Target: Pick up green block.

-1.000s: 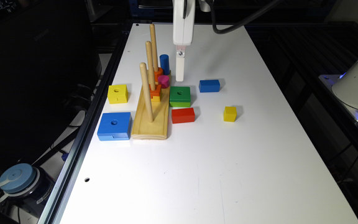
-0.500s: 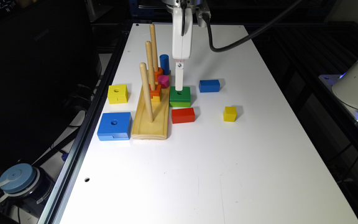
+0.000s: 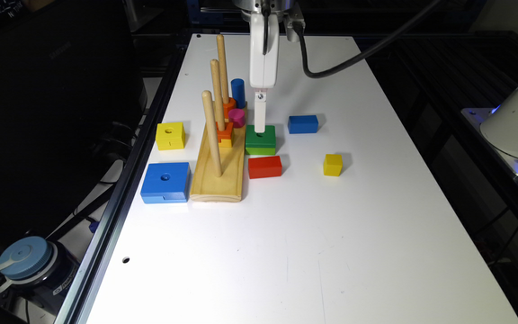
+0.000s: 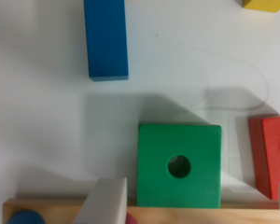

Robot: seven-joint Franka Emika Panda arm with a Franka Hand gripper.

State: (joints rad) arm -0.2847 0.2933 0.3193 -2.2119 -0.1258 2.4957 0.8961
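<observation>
Wrist view looks straight down on the green block (image 4: 179,165), its round centre hole plain, one side pressed against the wooden peg base (image 4: 51,211). The end effector (image 4: 191,205) stands wide open: one pale finger (image 4: 102,200) shows on one side of the block and a sliver of the other finger past the opposite side, so the block lies between them, ungripped. That spread suits a pinch across the block's two free sides, since the base closes off a third. In the exterior view the end effector (image 3: 259,118) hangs just over the block (image 3: 260,139), near the bench's middle, with a red block (image 3: 265,166) just beside it — crowding a careless descent.
</observation>
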